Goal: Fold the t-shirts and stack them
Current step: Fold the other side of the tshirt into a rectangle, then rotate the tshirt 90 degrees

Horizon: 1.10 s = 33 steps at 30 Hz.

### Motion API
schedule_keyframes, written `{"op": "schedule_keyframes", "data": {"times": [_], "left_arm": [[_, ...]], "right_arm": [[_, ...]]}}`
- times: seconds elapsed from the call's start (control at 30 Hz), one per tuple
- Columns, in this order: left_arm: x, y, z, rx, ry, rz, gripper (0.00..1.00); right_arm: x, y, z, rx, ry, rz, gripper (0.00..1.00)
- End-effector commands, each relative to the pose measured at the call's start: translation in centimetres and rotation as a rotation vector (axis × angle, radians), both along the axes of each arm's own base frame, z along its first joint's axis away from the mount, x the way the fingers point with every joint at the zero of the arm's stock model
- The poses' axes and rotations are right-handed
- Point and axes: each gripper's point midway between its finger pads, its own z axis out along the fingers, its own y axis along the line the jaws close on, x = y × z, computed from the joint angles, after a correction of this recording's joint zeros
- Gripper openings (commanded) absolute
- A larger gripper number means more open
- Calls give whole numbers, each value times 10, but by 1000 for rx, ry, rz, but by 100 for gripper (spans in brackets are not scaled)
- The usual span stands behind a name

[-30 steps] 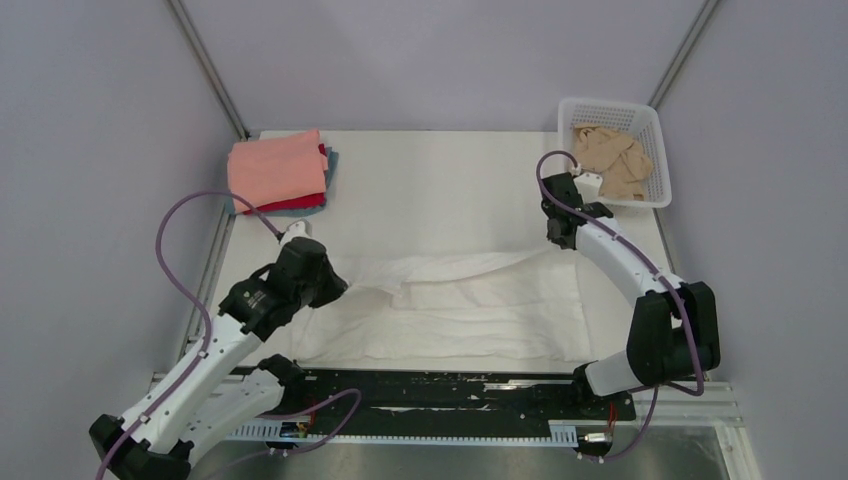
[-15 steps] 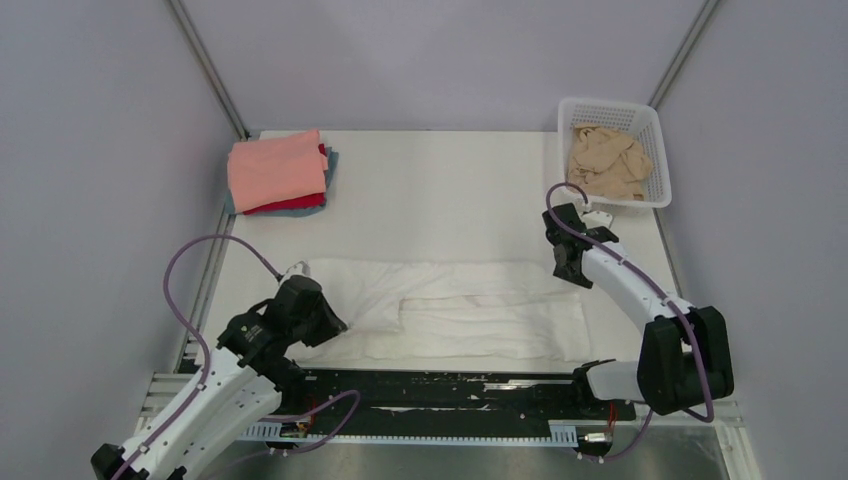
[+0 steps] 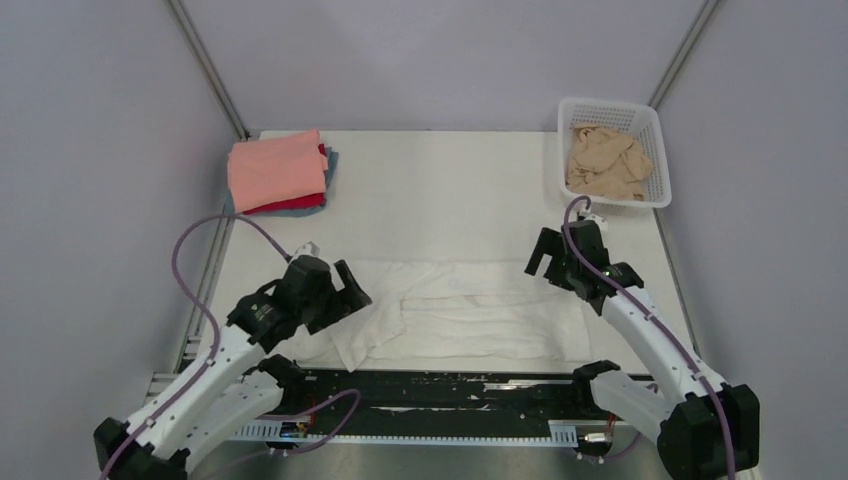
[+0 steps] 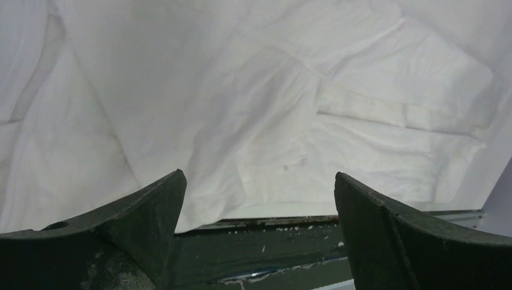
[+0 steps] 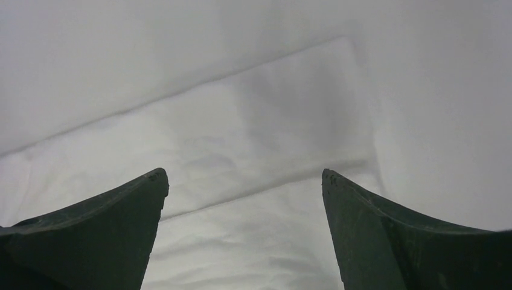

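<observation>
A large white t-shirt [image 3: 470,310] lies folded lengthwise into a wide band near the table's front edge; it fills the left wrist view [image 4: 272,109] and the right wrist view [image 5: 241,151]. My left gripper [image 3: 352,287] hovers open over its left end, nothing between the fingers. My right gripper [image 3: 540,258] hovers open above its right far corner, also empty. A folded stack sits at the far left: salmon-pink t-shirt [image 3: 276,168] on top, red [image 3: 300,203] and blue-grey [image 3: 331,160] edges showing under it. A crumpled beige t-shirt [image 3: 606,163] lies in the basket.
The white lattice basket [image 3: 651,124] stands at the far right corner. A black rail [image 3: 440,385] runs along the front edge, also visible in the left wrist view [image 4: 272,241]. Metal frame posts rise at the back corners.
Both grippers carried the shirt's far edge toward the front, laying it over itself, then opened and let go. Both now hover above the cloth.
</observation>
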Motion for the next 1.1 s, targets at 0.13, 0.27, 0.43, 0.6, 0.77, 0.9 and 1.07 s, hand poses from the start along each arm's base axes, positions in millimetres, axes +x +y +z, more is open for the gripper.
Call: {"op": "schedule_keyframes", "data": {"times": [0.13, 0.27, 0.43, 0.6, 0.77, 0.9, 1.07], "left_arm": [[84, -33, -48, 92, 38, 5, 100], [105, -22, -84, 91, 122, 42, 100], [143, -8, -107, 111, 186, 75, 100], [209, -27, -120, 119, 258, 0, 100], [335, -89, -74, 5, 128, -201, 100], [379, -132, -98, -115, 161, -414, 100], [403, -153, -93, -261, 44, -466, 100]], "right_arm": [[26, 108, -33, 338, -25, 516, 100], [34, 89, -57, 247, 26, 426, 100], [34, 82, -79, 219, 92, 387, 100], [17, 90, -90, 275, 177, 412, 100], [-38, 110, -94, 372, 292, 545, 100], [-84, 147, -94, 479, 390, 740, 100], [-142, 202, -96, 530, 534, 1066, 100]]}}
